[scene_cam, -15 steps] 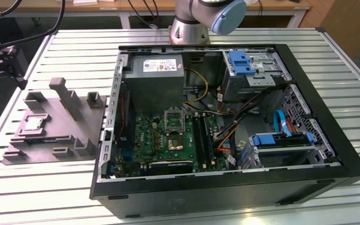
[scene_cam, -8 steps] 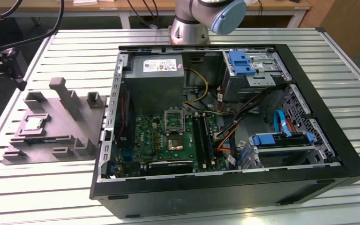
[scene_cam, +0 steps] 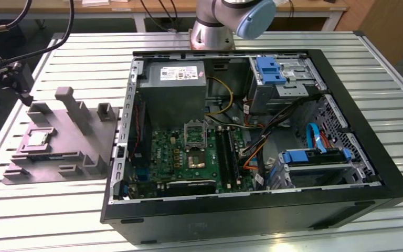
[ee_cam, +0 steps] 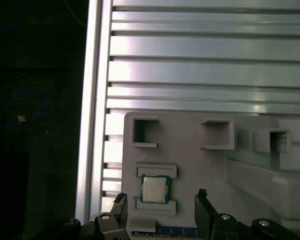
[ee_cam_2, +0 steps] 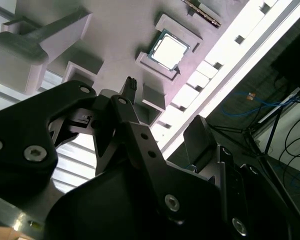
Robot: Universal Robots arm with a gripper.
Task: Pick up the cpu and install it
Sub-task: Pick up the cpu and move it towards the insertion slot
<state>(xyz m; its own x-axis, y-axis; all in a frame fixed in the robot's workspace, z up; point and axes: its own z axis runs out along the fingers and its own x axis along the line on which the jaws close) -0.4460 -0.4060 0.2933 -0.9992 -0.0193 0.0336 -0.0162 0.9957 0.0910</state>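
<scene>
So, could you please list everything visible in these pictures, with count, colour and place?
cpu: one, silvery, seated in the fixture.
fixture: one, grey, on the table, exterior view's left.
computer case: one, black, open, mid-table.
motherboard: one, green, inside the case.
power supply: one, grey, inside the case.
drive brackets: two, blue, inside the case.
table: one, silver slats, under everything.
arm: one, grey with a blue cap, beyond the case.
pincer: one, black, open, above the cpu, not touching it.
</scene>
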